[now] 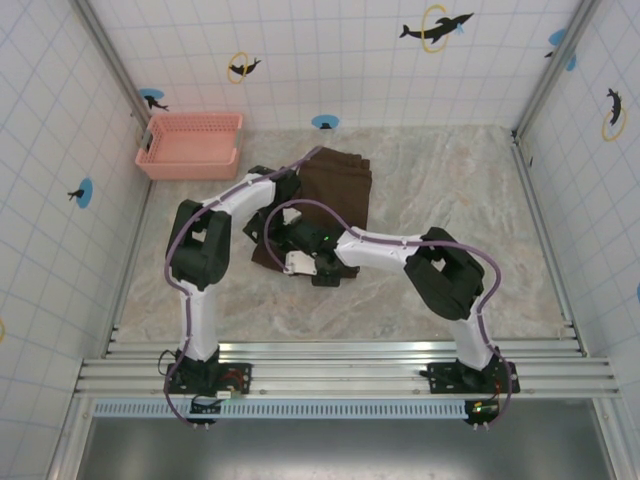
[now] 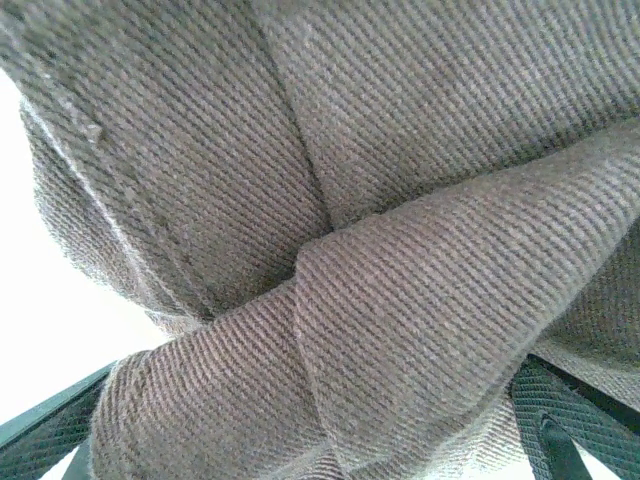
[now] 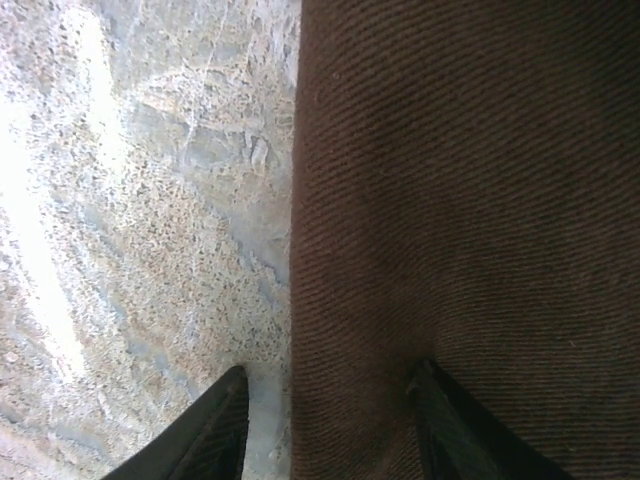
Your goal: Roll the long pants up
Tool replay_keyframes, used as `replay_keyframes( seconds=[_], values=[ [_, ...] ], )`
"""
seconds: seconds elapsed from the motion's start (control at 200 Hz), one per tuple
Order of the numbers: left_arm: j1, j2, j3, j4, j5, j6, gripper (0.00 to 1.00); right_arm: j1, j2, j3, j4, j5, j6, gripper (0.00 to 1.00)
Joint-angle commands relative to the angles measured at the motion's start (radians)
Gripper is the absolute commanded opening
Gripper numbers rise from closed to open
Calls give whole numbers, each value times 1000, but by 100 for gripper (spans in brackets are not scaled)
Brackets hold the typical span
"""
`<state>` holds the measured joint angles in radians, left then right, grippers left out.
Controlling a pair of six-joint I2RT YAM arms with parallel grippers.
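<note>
Bunched long pants [image 2: 420, 300] sit between the left gripper's [image 2: 310, 440] spread fingers [image 2: 560, 425]; right gripper [image 3: 328, 375] gapes astride their nine-o'clock edge.

Site: I am operating remotely in a robot test cell, a lab rig dressed up like a bathroom.

Evidence I am seeing from the overhead camera:
- white tiled walls [image 1: 330, 60] carrying dolphin stickers [image 1: 437, 27]
- aluminium corner posts [image 1: 110, 60] framing the enclosure
- an aluminium rail [image 1: 340, 365] running along the near edge, with the left arm base [image 1: 205, 375] and right arm base [image 1: 470, 378] sitting bolted to it
- a purple cable [image 1: 305, 203] running along each arm
- a marble-patterned table top [image 1: 440, 180]

Household items are lying inside: a pink mesh basket [image 1: 190, 145] in the far left corner, and the long pants [image 1: 340, 185] on the table.
</note>
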<state>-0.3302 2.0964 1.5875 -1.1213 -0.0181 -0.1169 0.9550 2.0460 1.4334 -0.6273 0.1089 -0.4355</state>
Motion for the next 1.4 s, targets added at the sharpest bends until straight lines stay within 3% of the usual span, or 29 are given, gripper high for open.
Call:
replay_keyframes(
  seconds=[0.0, 0.07, 0.295, 0.671, 0.856, 1.011, 1.161, 1.396],
  values=[
    [-12, 2, 12, -61, 23, 72, 97, -27, 93, 62, -31, -20, -12, 32],
    [-12, -1, 12, -64, 19, 84, 97, -39, 111, 91, -60, -54, -14, 19],
    [9, -25, 25, -90, 16, 80, 97, -54, 89, 120, -145, -200, -17, 0],
    [172, -133, 48, -116, -23, 84, 97, -82, 78, 278, -502, -717, 59, 0],
    [181, -166, 82, -147, -40, 97, 97, -172, 135, 378, -701, -1029, 131, 0],
    [181, -179, 108, -158, -15, 86, 97, -272, 142, 372, -687, -1211, 224, 0],
    [179, -177, 126, -173, 0, 86, 97, -369, 213, 385, -669, -1265, 341, 0],
    [137, -188, 141, -186, 8, 77, 97, -477, 305, 383, -578, -1181, 440, 0]
  ],
)
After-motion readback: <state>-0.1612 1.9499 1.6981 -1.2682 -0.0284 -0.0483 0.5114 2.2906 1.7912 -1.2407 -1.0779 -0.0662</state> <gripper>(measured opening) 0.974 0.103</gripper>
